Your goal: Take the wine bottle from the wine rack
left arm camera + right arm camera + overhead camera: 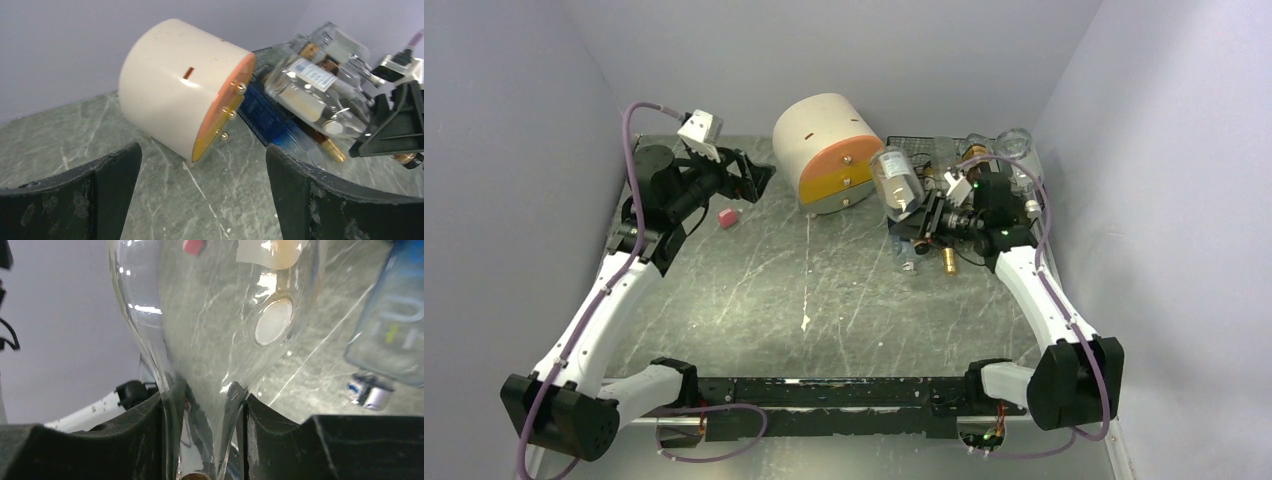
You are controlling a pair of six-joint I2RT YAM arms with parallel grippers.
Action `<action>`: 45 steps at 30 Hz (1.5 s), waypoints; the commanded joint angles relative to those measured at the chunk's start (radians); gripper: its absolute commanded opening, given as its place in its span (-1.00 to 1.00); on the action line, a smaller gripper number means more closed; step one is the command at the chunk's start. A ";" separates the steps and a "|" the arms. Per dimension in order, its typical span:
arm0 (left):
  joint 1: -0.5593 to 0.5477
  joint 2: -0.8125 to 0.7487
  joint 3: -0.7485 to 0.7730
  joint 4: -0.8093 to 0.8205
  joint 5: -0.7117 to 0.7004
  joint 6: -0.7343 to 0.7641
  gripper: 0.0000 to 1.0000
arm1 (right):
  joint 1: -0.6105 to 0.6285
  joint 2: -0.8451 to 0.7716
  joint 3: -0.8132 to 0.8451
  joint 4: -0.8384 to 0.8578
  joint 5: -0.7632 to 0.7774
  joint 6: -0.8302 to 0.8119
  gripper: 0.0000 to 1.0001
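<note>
Your right pincer [202, 407] is pinched narrow on the bottle [896, 184] at its neck [204, 440], and that's the whole hold. The fat clear body hangs out past the fingers, tilted, up off the desk [824, 320] and just beside the rack [924, 148], on its drum side. Watch that grip. Smooth glass on a thin neck, with all the weight out front, looks ready to swivel or slide between the pads if you swing fast or twist the wrist. The drum [824, 145] sits near the bottle's base, so a sweep left could clip it. Below your pincer, the necks of bottles [911, 256] in the rack stick out over the desk. Lower straight down and you could land on them or knock them. I can't tell whether the bottle is fully clear of the rack's wire, so a hard pull could snag and drag the rack along. Your left pincer [200, 160] hangs wide and empty, well apart on the other side of the drum, so it's no backstop if the bottle drops.
</note>
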 commanded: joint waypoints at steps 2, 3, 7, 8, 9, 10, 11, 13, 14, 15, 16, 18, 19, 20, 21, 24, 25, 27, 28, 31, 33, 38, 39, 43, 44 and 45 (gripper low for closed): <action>-0.003 0.036 0.018 0.079 0.253 0.023 0.96 | 0.143 -0.056 0.034 0.120 -0.056 -0.066 -1.00; -0.012 0.030 0.002 0.104 0.271 0.022 0.96 | 0.169 -0.050 0.026 0.123 -0.054 -0.063 -1.00; -0.079 -0.008 -0.064 0.178 0.256 0.070 0.96 | 0.245 -0.032 0.001 0.123 -0.059 -0.054 -1.00; -0.100 -0.015 -0.079 0.182 0.254 0.099 0.96 | 0.259 -0.026 -0.005 0.120 -0.063 -0.056 -1.00; -0.125 -0.016 -0.088 0.179 0.261 0.141 0.96 | 0.272 -0.020 -0.010 0.113 -0.068 -0.062 -1.00; -0.150 -0.015 -0.093 0.165 0.263 0.184 0.96 | 0.282 -0.011 -0.016 0.104 -0.071 -0.071 -1.00; -0.181 -0.013 -0.103 0.155 0.252 0.225 0.96 | 0.289 -0.003 -0.020 0.093 -0.072 -0.080 -1.00; -0.241 -0.018 -0.149 0.150 0.248 0.347 0.96 | 0.303 0.017 -0.030 0.072 -0.078 -0.100 -1.00; -0.276 -0.025 -0.170 0.157 0.244 0.382 0.96 | 0.308 0.029 -0.035 0.062 -0.084 -0.110 -1.00; -0.311 -0.032 -0.210 0.170 0.235 0.431 0.96 | 0.314 0.040 -0.038 0.050 -0.088 -0.120 -1.00; -0.347 -0.037 -0.238 0.179 0.223 0.473 0.96 | 0.318 0.052 -0.042 0.041 -0.091 -0.130 -1.00; -0.429 -0.034 -0.275 0.172 0.195 0.585 0.96 | 0.327 0.072 -0.058 0.037 -0.099 -0.141 -1.00; -0.475 -0.024 -0.283 0.153 0.175 0.637 0.96 | 0.332 0.079 -0.070 0.044 -0.103 -0.140 -1.00; -0.520 -0.008 -0.285 0.132 0.150 0.687 0.96 | 0.339 0.085 -0.080 0.058 -0.108 -0.137 -1.00; -0.560 0.014 -0.283 0.108 0.113 0.728 0.96 | 0.345 0.087 -0.092 0.070 -0.114 -0.135 -1.00; -0.646 0.084 -0.251 0.052 0.059 0.799 0.98 | 0.356 0.089 -0.120 0.094 -0.127 -0.137 -1.00; -0.659 0.104 -0.245 0.051 0.069 0.808 0.97 | 0.358 0.090 -0.126 0.098 -0.133 -0.144 -1.00; -0.669 0.126 -0.237 0.049 0.107 0.840 0.97 | 0.360 0.091 -0.135 0.100 -0.143 -0.156 -1.00; -0.672 0.135 -0.234 0.042 0.116 0.864 0.98 | 0.361 0.092 -0.138 0.097 -0.148 -0.163 -1.00; -0.679 0.156 -0.241 0.023 0.123 0.956 0.98 | 0.361 0.094 -0.147 0.087 -0.143 -0.183 -0.91; -0.678 0.158 -0.275 0.050 0.140 1.003 0.96 | 0.361 0.104 -0.154 0.092 -0.146 -0.190 -0.88; -0.679 0.205 -0.275 0.076 0.155 0.995 0.95 | 0.361 0.147 -0.143 0.093 -0.163 -0.206 -0.84; -0.679 0.218 -0.271 0.080 0.154 0.988 0.95 | 0.363 0.153 -0.139 0.096 -0.165 -0.206 -0.83; -0.678 0.246 -0.302 0.144 0.181 0.976 0.95 | 0.371 0.179 -0.123 0.114 -0.176 -0.196 -0.77; -0.679 0.255 -0.307 0.157 0.185 0.973 0.95 | 0.375 0.186 -0.117 0.116 -0.176 -0.192 -0.76; -0.679 0.266 -0.307 0.161 0.187 0.971 0.95 | 0.380 0.193 -0.110 0.118 -0.177 -0.190 -0.73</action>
